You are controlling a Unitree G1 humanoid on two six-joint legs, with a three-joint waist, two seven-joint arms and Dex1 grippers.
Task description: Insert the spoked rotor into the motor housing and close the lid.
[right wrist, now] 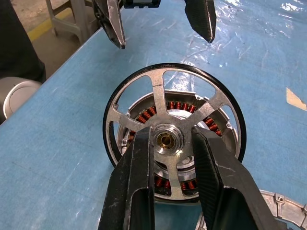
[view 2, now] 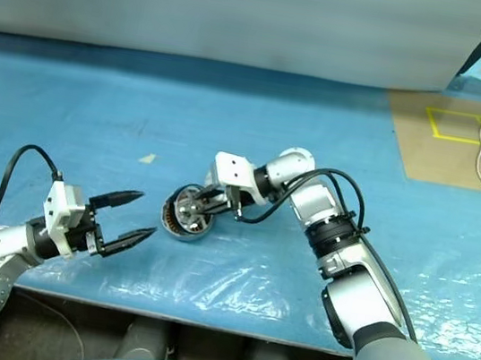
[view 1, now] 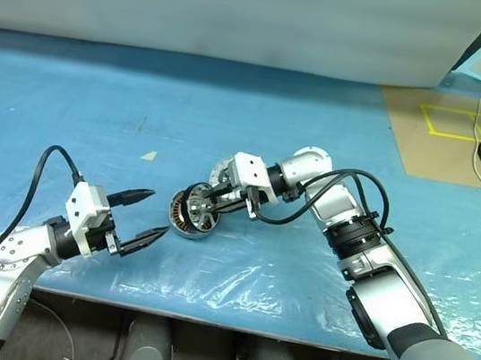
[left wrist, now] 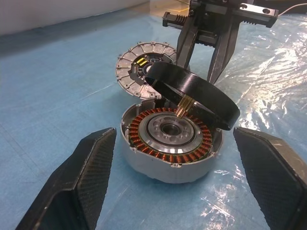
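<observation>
**Head views.**
- Landmark: motor housing [view 1: 199, 231], a round silver-white cup ringed inside with copper windings, sitting on the blue plastic-sheeted table [view 1: 337, 140].
- My right pincer [view 1: 202, 203] reaches over the housing and pinches the spoked rotor [view 1: 181, 211], a black-rimmed wheel with silver spokes. The rotor is tilted above the housing.
- My left pincer [view 1: 158, 213] is just beside the housing, its fingers spread and holding nothing.
- A round silver lid with a segmented rim [view 1: 220, 173] lies flat just behind the housing.

**Left wrist view.**
- The housing sits between my spread left fingers [left wrist: 76, 182], apart from both.
- The rotor's black rim leans over the housing's far edge, one side dipping to the windings. I cannot tell whether they touch.
- The lid lies beyond the housing.

**Right wrist view.**
- My right fingers [right wrist: 136, 172] are pressed on either side of the rotor's silver hub.
- The copper windings show through the spokes.
- The left pincer stands open past the housing.
</observation>
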